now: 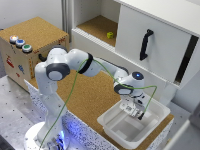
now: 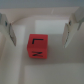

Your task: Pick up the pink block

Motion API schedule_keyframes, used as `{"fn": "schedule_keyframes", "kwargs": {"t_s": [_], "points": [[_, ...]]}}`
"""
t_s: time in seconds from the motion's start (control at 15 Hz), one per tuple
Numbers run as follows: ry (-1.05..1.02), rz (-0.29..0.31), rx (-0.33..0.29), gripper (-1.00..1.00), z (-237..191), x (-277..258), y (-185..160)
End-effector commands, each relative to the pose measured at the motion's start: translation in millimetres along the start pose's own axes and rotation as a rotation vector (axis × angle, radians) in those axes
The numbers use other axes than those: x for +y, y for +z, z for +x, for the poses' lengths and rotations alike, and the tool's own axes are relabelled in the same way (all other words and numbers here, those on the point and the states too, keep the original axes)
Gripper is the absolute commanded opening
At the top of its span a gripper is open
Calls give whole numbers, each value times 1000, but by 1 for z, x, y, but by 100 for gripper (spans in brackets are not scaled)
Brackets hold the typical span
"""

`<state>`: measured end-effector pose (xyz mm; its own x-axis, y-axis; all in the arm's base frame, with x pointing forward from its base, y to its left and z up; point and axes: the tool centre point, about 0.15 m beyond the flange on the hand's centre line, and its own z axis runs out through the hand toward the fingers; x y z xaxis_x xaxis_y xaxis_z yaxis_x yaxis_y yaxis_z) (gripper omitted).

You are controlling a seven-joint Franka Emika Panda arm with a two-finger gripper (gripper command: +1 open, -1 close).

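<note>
Status: approach still under way, grasp not yet made. In the wrist view the pink block [image 2: 37, 46] sits on the pale floor of the white bin [image 2: 47, 67], between the two fingers [image 2: 8, 31], which stand spread wide with clear gaps on both sides. No contact visible. Block reads red-pink, a dark mark on its face, too blurred to read.

Left to do, by my read: drop further, close on the block, lift clear of the bin. The block is well centred between the fingers, so closing should catch it.

Exterior view: gripper [image 1: 134, 111] is moving down into the white bin [image 1: 157, 116], which rests on the cork-topped table [image 1: 92, 97] towards the exterior view's right. The block itself is hidden there by the hand. A green cable [image 1: 75, 82] loops along the arm.

Farther back: a cork-topped box with three coloured buttons [image 1: 20, 43] at the exterior view's left, and a white cabinet with a black handle [image 1: 145, 44]. A small yellow-green block [image 1: 110, 35] sits on its open shelf, well apart from the bin.
</note>
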<state>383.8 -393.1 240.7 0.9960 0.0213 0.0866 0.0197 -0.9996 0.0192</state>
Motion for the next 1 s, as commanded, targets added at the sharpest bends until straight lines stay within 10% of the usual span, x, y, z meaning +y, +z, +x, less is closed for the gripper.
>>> {"fn": "schedule_keyframes", "kwargs": {"t_s": [0.0,0.67,0.73,0.93], "points": [[-22,110,2,100,6,7,15],[-41,84,-43,100,16,-16,34],[-24,72,-35,-100,21,-12,32],[-16,61,-27,-100,25,-9,28]]}}
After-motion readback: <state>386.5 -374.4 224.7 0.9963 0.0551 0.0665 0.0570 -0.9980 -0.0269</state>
